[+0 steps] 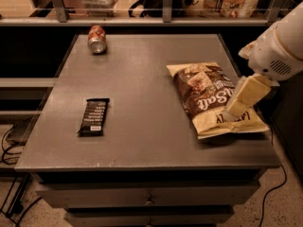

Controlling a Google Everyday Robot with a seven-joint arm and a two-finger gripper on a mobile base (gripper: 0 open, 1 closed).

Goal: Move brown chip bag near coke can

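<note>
On the right half of the tabletop (pixel 142 74): brown chip bag (pixel 203 96) lying flat and angled. One cream end points toward the middle-back, the other sits near the front-right corner. Dark centre faces up with "Salt" readable.

Tool (pixel 234 112) comes in from the right edge, hanging off the white arm housing (pixel 279 46). Its cream-coloured end is tilted down-left, and its tip is over the bag's right side, where the brown print meets the near cream end. Can't tell whether it actually touches the bag. The tool is wide apart, not clamped on anything.

Coke can (pixel 97 38) is at the back-left of the tabletop, on its side with the silver end facing the camera. It is well apart from the bag, roughly diagonal across the surface.

Black candy bar wrapper (pixel 93 116) lies flat at front-left, long axis running front to back, clear of both the can and the bag.

Drawer fronts (pixel 149 200) below the tabletop. Cables on the floor at left (pixel 9 141) and at right (pixel 279 178).
</note>
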